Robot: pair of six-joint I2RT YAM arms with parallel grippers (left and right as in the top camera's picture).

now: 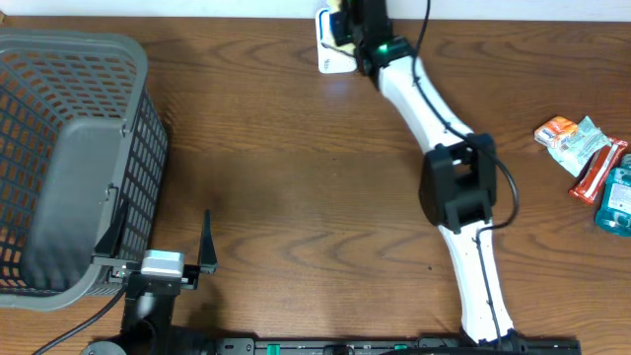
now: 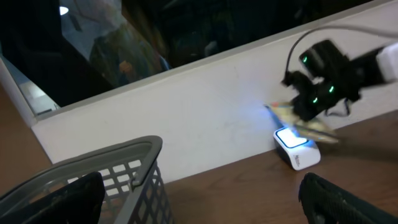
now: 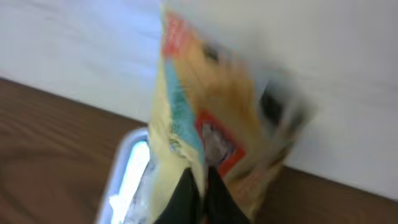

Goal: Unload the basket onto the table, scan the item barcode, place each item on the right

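**Wood bench [image 1: 296, 197], white back wall [image 2: 186, 118]: packet at scanner**

Right end effector [image 3: 202, 194] closed, pinching the snack packet [image 3: 211, 106] by one edge; packet extends beyond the fingertips, just above the lit scanner [image 2: 297, 148] by the wall; judged light, thin, floppy, slick film, so a sealed edge is the best hold; left end effector [image 1: 158, 237] wide open, well apart.

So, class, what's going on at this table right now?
The right fingers are shut on a packet, holding it just above the lit scanner. The left fingers stand open and empty beside the basket, taking no part. A few snacks lie off to the right, untouched.
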